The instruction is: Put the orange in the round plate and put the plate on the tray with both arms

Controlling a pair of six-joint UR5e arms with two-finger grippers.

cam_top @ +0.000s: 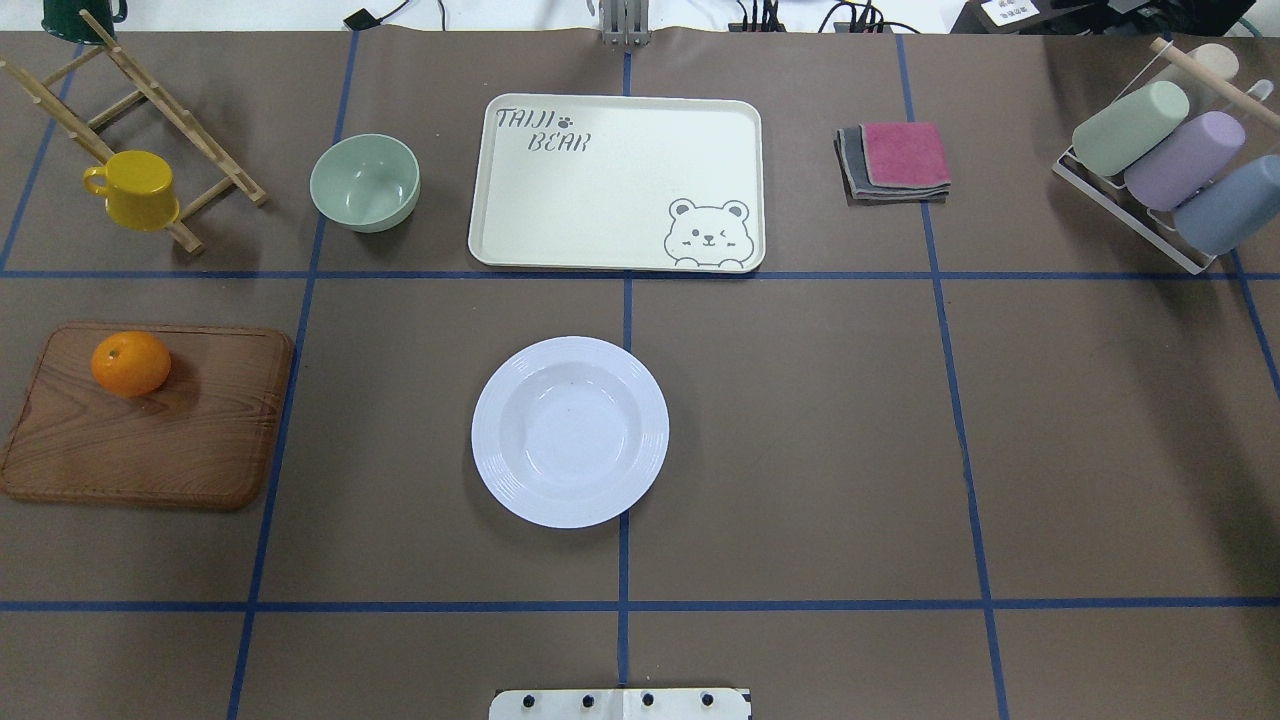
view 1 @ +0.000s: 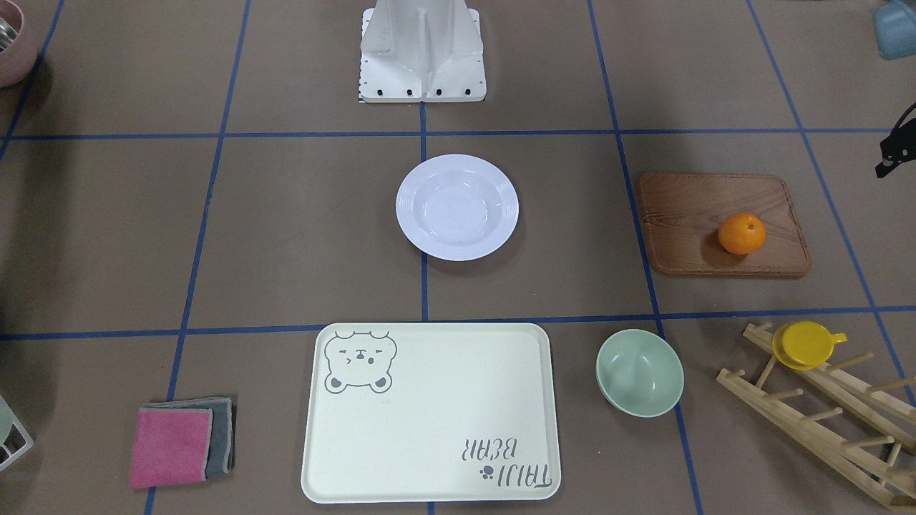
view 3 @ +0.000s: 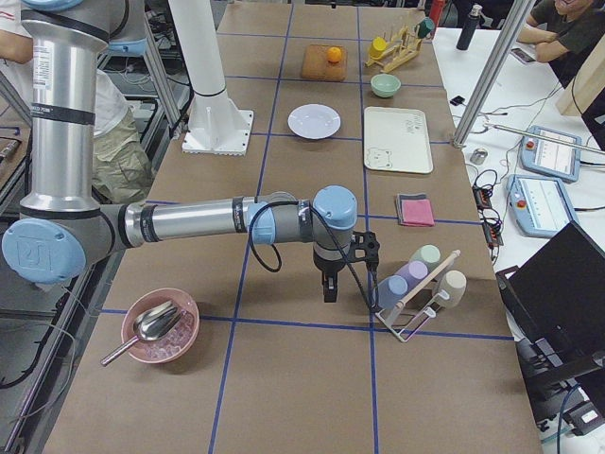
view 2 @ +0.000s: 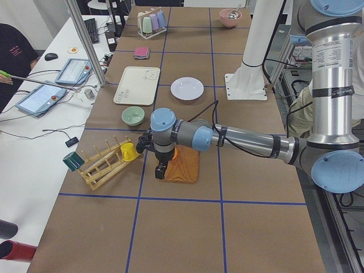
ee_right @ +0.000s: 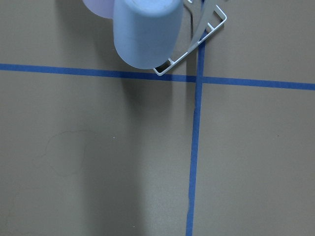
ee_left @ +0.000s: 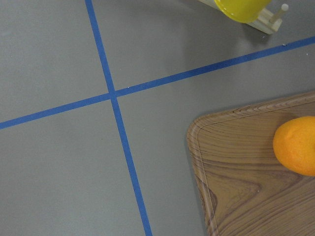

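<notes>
The orange (cam_top: 130,363) lies on a brown wooden board (cam_top: 150,440) at the table's left end. At the middle of the table sits the round plate (cam_top: 570,432), white and bare inside. Beyond it, at the far edge, lies the cream tray (cam_top: 620,190) with nothing on it. In the exterior left view my left gripper (view 2: 161,169) hangs above the board's end near the orange; I cannot tell whether it is open or shut. My right gripper (view 3: 327,284) hangs over bare table beside the cup rack (view 3: 416,284), state unclear. Neither wrist view shows fingers.
A pale-green bowl (cam_top: 365,183) stands left of the tray. A yellow cup (cam_top: 135,190) hangs on a wooden peg rack (cam_top: 150,130). Folded cloths (cam_top: 895,160) lie right of the tray. A pink bowl with a spoon (view 3: 161,326) sits at the right end. People sit at side desks.
</notes>
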